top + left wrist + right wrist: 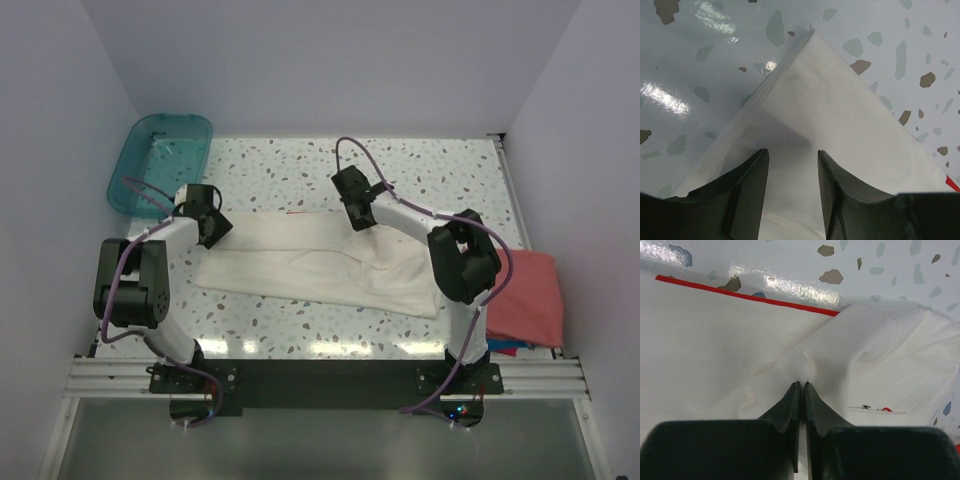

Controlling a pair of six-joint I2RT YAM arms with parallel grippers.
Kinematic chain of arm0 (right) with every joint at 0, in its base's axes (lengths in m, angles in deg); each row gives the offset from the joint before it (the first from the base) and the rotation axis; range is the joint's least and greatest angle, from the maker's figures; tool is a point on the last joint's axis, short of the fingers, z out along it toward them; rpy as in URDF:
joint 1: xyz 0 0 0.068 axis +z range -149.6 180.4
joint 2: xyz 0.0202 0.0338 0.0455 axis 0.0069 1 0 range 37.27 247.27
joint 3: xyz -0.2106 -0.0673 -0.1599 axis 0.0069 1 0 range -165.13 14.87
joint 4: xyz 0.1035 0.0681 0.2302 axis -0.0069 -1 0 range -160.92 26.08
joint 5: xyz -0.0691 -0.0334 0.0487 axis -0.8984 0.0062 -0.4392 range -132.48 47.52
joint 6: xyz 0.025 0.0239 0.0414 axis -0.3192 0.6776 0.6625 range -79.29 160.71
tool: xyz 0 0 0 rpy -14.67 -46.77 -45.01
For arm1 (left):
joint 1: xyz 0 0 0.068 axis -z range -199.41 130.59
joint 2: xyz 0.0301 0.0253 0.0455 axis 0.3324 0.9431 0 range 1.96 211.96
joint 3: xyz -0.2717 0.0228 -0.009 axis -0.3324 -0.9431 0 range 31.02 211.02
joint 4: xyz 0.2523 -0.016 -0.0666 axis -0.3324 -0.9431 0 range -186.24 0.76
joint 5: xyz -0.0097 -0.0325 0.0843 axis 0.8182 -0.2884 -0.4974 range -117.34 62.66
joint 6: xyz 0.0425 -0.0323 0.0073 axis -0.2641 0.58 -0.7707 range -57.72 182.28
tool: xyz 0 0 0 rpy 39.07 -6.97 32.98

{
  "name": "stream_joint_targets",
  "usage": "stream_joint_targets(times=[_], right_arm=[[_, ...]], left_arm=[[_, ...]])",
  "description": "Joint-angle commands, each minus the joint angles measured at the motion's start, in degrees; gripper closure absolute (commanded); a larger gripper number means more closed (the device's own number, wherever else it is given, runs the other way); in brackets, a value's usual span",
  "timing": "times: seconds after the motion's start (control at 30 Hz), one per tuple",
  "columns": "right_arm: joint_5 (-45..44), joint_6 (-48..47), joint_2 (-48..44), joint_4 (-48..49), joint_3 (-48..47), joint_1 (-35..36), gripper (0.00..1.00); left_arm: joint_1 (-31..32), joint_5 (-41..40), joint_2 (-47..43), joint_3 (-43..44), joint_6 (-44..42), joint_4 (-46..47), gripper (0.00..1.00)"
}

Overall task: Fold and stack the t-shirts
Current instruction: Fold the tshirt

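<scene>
The cream-white t-shirt (320,272) lies partly folded across the middle of the table. My left gripper (214,226) is at its left end. In the left wrist view the left gripper (792,152) stands open, its fingers apart over the shirt's pointed corner (840,110). My right gripper (356,214) is at the shirt's far edge. Seen from the right wrist, the right gripper (803,384) is shut on a pinched ridge of the white cloth (865,345), near a red edge line (740,294) and small red printed marks (875,408). The salmon-red t-shirt (527,295) lies at the right over a blue one (505,348).
A translucent teal tub (160,160) sits at the far left corner. White walls close in the table on the left, back and right. The speckled tabletop (440,165) shows behind the white shirt.
</scene>
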Motion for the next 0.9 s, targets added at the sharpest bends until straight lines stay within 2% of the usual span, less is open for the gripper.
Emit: stream_joint_targets(times=[0.0,0.17,0.37,0.57,0.87], right_arm=[[0.49,1.53,-1.65,-0.93,0.2,-0.62,1.0],[1.99,3.99,-4.81,-0.66,2.39,-2.9,1.0],[0.32,11.72,-15.69,-0.22,8.54,-6.42,1.0],[0.94,23.05,-29.32,1.01,19.35,-8.36,1.0],[1.81,34.4,-44.79,0.74,36.31,-9.15,1.0]], left_arm=[[-0.48,-0.79,0.54,2.37,-0.85,0.61,0.52],[-0.48,-0.88,0.71,2.46,-0.77,0.52,0.52],[-0.57,-1.49,1.24,2.81,-0.59,-0.09,0.53],[-0.66,-1.23,2.12,3.16,-0.33,-0.53,0.54],[-1.18,-0.61,2.38,4.13,-1.47,-1.76,0.54]])
